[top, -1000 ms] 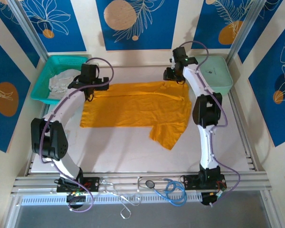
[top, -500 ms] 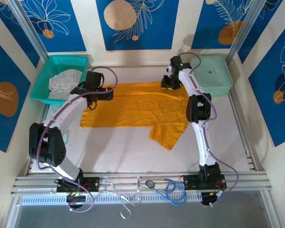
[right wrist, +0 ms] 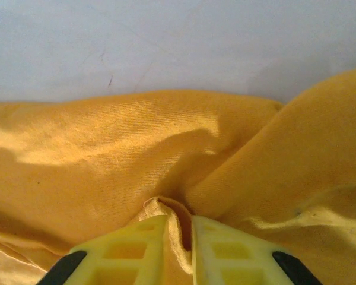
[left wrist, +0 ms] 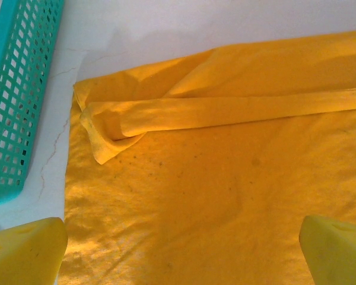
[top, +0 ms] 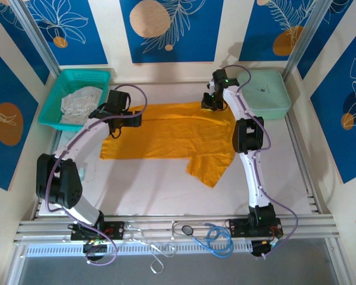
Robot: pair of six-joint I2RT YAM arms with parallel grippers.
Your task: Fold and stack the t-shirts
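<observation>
Top external: the orange shirt (top: 166, 133) lies spread in the middle of the bench (top: 166, 196), its far edge doubled into a strip and a flap trailing toward 5 o'clock. The white shirt (top: 77, 101) sits in the basket (top: 47, 117) at 10 o'clock. The right gripper (top: 209, 103) is at the orange shirt's 1 o'clock corner, and the right wrist view shows it pinching a small ridge of cloth. The left gripper (top: 111, 120) hangs spread wide above the 10 o'clock corner. The step looks like taking both far corners for a fold. Next, the left gripper likely must drop and pinch the rolled corner (left wrist: 101, 127), catching both layers.
</observation>
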